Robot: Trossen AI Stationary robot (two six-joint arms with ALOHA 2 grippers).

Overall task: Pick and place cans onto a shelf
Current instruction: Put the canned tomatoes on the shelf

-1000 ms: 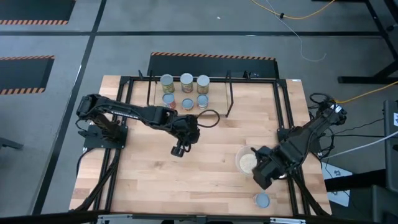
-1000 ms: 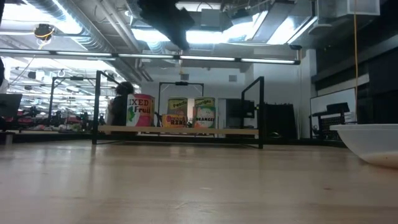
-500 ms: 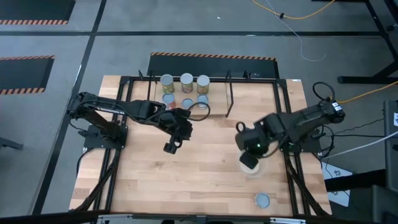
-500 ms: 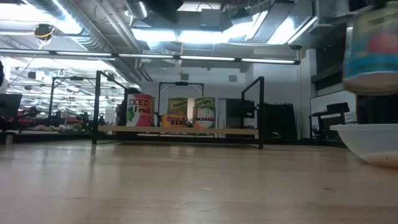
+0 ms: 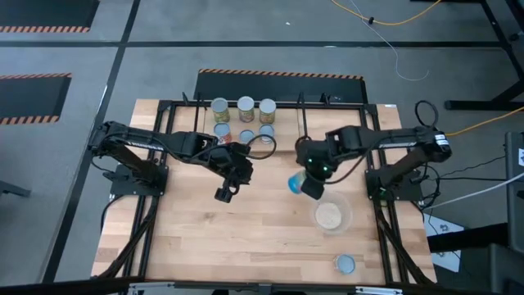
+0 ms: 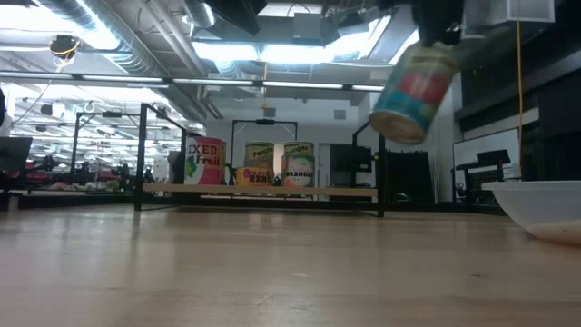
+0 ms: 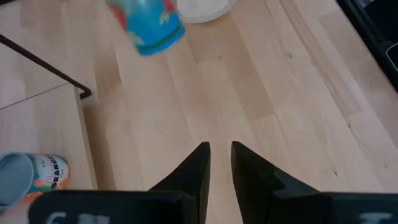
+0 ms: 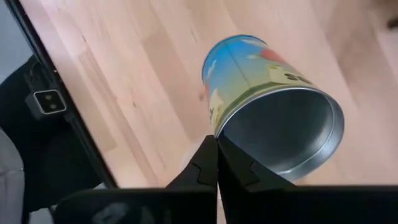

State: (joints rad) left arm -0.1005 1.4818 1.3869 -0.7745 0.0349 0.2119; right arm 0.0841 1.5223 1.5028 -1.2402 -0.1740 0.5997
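My right gripper (image 5: 306,185) is shut on a blue-labelled can (image 5: 295,182), held in the air between the clear bowl (image 5: 330,215) and the shelf (image 5: 299,131). The can shows tilted in the low view (image 6: 413,91). The black-rod shelf holds six cans, three at the back and three in front. One more can (image 5: 345,263) stands on its end near the table's front right. My left gripper (image 5: 223,194) hangs over the table's middle with its fingers (image 7: 219,146) a narrow gap apart, holding nothing. My right gripper pinches the rim (image 8: 216,129) of the can's silvery hollow end between its two fingers (image 8: 204,163), apparently one inside and one outside. The fingers come from above at a slant. The can hangs below them, tilted, its other end (image 6: 396,127) lower and clear of the table.
The bowl of beige grains (image 6: 540,209) stands on the table's right half. The shelf's upright rods (image 5: 304,123) rise just beyond the held can. Bare wood lies between the two arms and toward the near edge. The black tube frame (image 5: 372,139) edges the table.
My right gripper has swung from the near right, past the bowl, toward the shelf, carrying the blue can clear of the table. The can has tipped from upright to tilted. My left gripper has drawn a little toward the table's left edge and then kept still.
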